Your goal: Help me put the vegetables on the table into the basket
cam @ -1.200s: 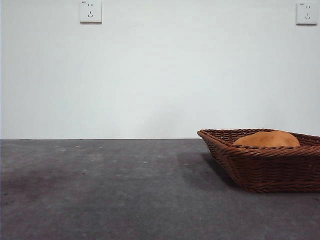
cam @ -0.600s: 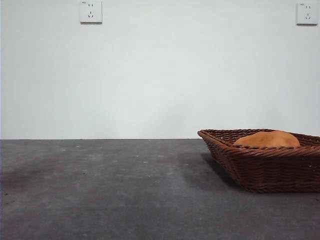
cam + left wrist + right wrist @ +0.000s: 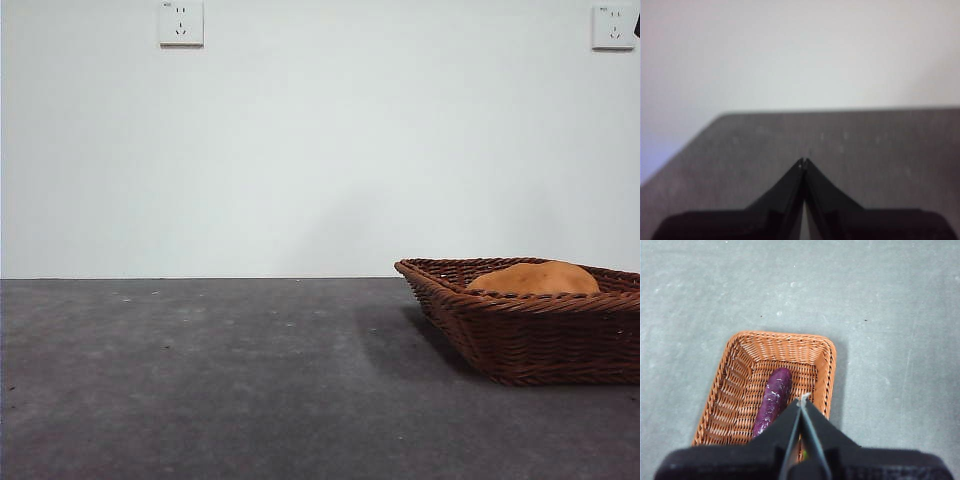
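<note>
Eggplant [image 3: 772,401] and potato [image 3: 534,278] lie inside the basket [image 3: 520,345]. Right gripper [image 3: 804,401] hangs above, jaws together and empty; left gripper [image 3: 804,161] likewise together. Retreat mostly level, clear of the rim

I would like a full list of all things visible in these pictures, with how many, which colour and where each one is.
basket: one, brown wicker, on the table at the right of the front view.
potato: one, orange-brown, inside the basket, its top showing above the rim.
eggplant: one, dark purple, lying inside the basket, seen from above in the right wrist view.
table: one, dark grey, speckled.
wall sockets: two, white, high on the white wall.
corn: not visible in any picture.
left hand: one, black, shut, holding nothing, over bare table.
right hand: one, black, shut, holding nothing, high above the basket.
</note>
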### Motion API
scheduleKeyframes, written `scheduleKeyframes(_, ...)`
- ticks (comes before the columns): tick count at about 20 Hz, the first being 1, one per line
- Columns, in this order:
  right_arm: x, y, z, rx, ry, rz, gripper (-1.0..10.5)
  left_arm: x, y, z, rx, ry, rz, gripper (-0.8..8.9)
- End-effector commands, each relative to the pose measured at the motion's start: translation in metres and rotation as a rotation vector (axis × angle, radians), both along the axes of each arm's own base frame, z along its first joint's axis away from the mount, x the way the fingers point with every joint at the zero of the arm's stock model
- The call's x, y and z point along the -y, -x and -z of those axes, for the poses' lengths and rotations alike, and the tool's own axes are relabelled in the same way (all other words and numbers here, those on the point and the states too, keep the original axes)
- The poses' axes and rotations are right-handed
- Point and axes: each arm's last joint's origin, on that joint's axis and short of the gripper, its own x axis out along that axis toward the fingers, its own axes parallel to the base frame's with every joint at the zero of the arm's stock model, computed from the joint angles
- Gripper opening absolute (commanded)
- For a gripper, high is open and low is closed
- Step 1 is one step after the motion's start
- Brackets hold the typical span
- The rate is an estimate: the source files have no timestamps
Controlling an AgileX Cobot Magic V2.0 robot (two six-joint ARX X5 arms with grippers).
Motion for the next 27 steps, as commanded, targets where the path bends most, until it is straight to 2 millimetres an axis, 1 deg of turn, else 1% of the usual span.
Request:
scheduleKeyframes(1,0.000,-0.002,0.000,0.003,-0.001,0.003,0.0,0.000,-0.004,0.035,-0.044,0.026,-0.001,-0.04)
scheduleKeyframes(4,0.000,-0.002,0.000,0.004,-0.001,0.003,0.0,0.000,-0.008,0.071,-0.091,0.110,-0.010,-0.04)
scheduleKeyframes(5,0.000,-0.002,0.000,0.003,-0.001,0.003,0.0,0.000,-0.009,0.078,-0.102,0.121,-0.008,-0.04)
scheduleKeyframes(7,0.000,-0.002,0.000,0.005,-0.001,0.003,0.0,0.001,-0.010,0.076,-0.085,0.108,0.012,-0.04)
scheduleKeyframes(9,0.000,-0.002,0.000,0.004,-0.001,0.003,0.0,0.001,-0.009,0.078,-0.106,0.108,0.015,-0.04)
scheduleKeyframes(13,0.000,-0.002,0.000,0.004,-0.001,0.004,0.0,0.003,-0.010,0.078,-0.104,0.144,0.072,-0.04)
scheduleKeyframes(27,0.000,-0.002,0.000,0.004,-0.001,0.004,0.0,0.003,-0.011,0.080,-0.131,0.143,0.070,-0.04)
